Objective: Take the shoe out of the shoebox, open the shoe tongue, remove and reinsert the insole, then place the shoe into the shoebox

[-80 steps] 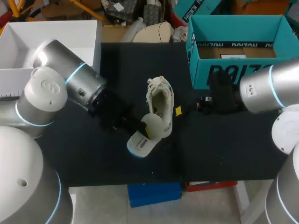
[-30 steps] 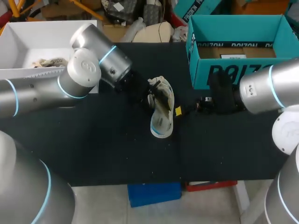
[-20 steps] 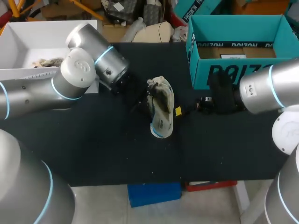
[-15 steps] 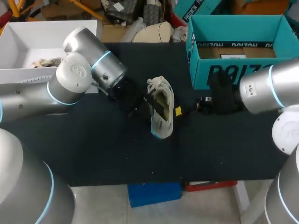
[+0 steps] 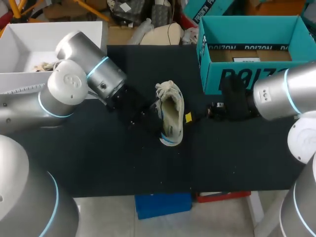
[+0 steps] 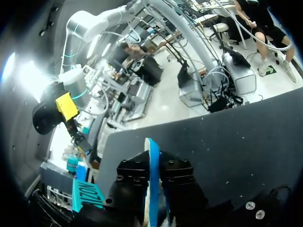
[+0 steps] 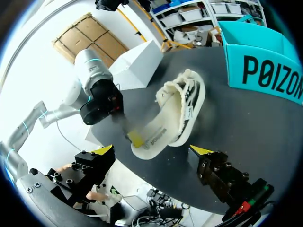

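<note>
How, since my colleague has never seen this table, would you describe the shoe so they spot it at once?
On the black table, look left of the teal shoebox at the far right corner. Near the table's middle lies the shoe. It is the only soft, cream-coloured thing there, with laces and a blue edge at its near end, unlike the rigid white box at the left.

One shoe (image 5: 171, 114) is lying on one table (image 5: 98, 163). One teal shoebox (image 5: 252, 54) is standing on it. Two arms are showing, the left arm (image 5: 74, 86) and the right arm (image 5: 286, 94), each carrying one gripper: the left gripper (image 6: 152, 175) and the right gripper (image 7: 155, 150).
</note>
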Motion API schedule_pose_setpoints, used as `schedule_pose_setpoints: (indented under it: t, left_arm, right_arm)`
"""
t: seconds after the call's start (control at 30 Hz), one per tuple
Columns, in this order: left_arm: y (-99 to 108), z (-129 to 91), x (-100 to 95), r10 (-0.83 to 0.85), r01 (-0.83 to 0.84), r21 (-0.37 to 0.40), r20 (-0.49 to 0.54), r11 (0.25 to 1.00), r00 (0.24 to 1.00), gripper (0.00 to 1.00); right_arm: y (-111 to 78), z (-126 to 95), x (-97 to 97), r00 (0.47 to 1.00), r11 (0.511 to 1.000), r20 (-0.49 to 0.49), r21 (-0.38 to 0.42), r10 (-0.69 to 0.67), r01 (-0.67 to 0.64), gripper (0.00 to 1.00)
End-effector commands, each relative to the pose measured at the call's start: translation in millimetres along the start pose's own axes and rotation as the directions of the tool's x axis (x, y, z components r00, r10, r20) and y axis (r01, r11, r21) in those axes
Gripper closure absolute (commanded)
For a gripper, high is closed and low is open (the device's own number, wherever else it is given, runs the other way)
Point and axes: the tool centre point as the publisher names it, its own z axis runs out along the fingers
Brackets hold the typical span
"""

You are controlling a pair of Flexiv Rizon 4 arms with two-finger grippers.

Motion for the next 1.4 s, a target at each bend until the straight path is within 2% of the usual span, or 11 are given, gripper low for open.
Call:
schedule_pose_setpoints:
  t: [0.03,0.5,0.83,1.07,1.27,1.4]
  left_arm:
    - [6.8,4.8,-1.7,0.006,-0.006,0.008,0.006,1.000,1.000,1.00]
    - [42.5,-0.9,-10.5,0.029,-0.029,-0.001,0.076,1.000,0.997,1.00]
    - [69.0,-7.6,-13.5,0.047,-0.043,-0.060,0.062,0.997,0.997,1.00]
    - [83.6,-4.2,-11.7,0.050,-0.055,-0.138,-0.037,0.989,0.998,1.00]
    - [86.1,0.9,-11.3,0.051,-0.073,-0.152,-0.146,0.986,0.988,1.00]
    - [87.8,8.6,-4.1,0.030,-0.071,-0.161,-0.243,0.984,0.969,1.00]
  right_arm:
    - [-0.1,0.6,0.8,1.000,1.000,0.002,0.000,0.001,-0.001,0.00]
    - [-0.1,0.6,0.8,1.000,1.000,0.002,0.000,0.001,-0.001,0.00]
    - [-0.1,0.6,0.8,1.000,1.000,0.002,0.000,0.001,-0.001,0.00]
    - [-0.1,0.6,0.8,1.000,1.000,0.002,0.000,0.001,-0.001,0.00]
    - [-0.1,0.6,0.8,1.000,1.000,0.002,0.000,0.001,-0.001,0.00]
    - [-0.1,0.6,0.8,1.000,1.000,0.002,0.000,0.001,-0.001,0.00]
